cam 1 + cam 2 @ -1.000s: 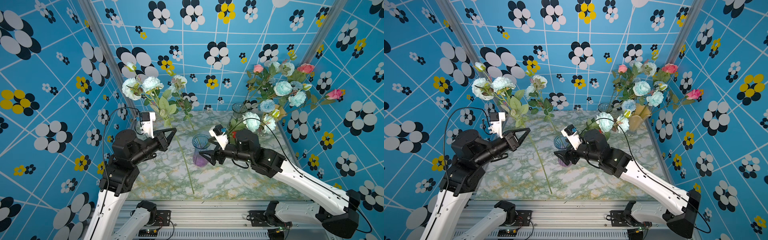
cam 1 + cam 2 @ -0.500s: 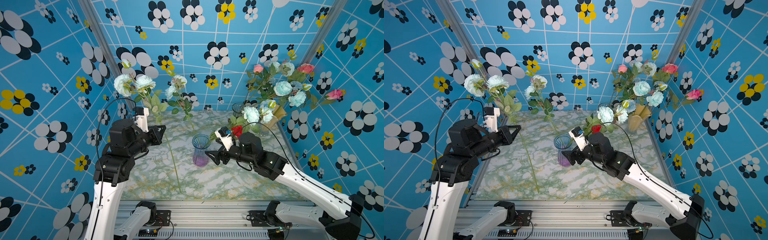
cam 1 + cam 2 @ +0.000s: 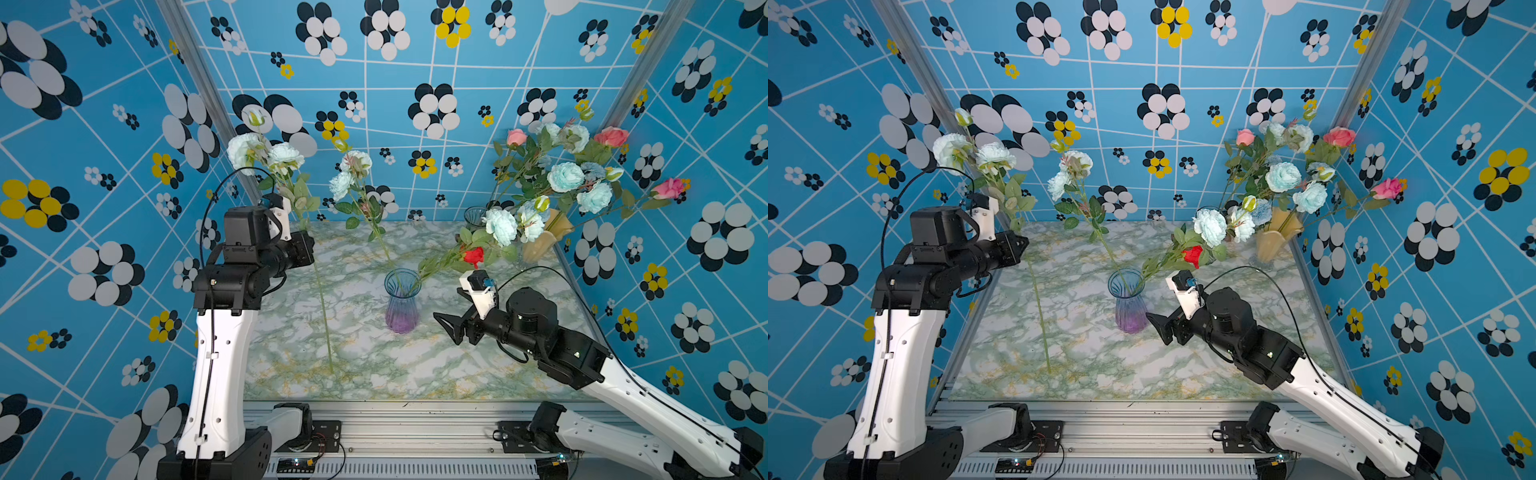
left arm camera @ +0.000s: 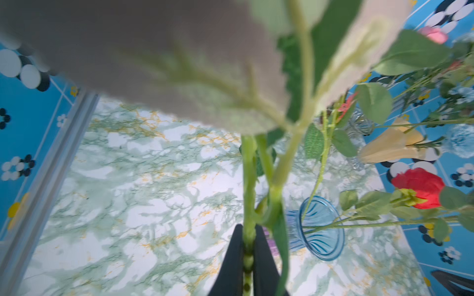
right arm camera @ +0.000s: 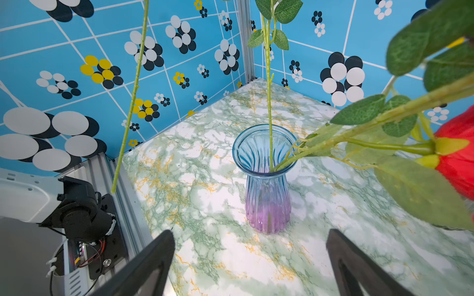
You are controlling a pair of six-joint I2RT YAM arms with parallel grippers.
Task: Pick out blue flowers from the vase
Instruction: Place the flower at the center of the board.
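Observation:
The blue-to-purple glass vase (image 3: 401, 303) (image 5: 266, 179) stands mid-table. My left gripper (image 3: 309, 249) (image 4: 248, 230) is shut on the green stem of a blue flower spray (image 3: 257, 153), held upright left of the vase, outside it. Its stem end (image 3: 330, 370) hangs just above the table. A second blue flower stem (image 3: 351, 174) rises from the vase. A third blue flower (image 3: 500, 226) and a red rose (image 3: 473, 255) lean out to its right. My right gripper (image 3: 451, 328) (image 5: 250, 232) is open, well above the table to the vase's right, holding nothing.
A yellow vase (image 3: 544, 241) at the back right holds pink roses (image 3: 611, 136) and more blue flowers (image 3: 565, 176). A small clear glass vase (image 3: 473, 216) stands behind the leaning flowers. Patterned blue walls close in three sides.
My left arm has drawn back to the left with the blue flower spray. My right gripper has backed away from the vase and opened wider.

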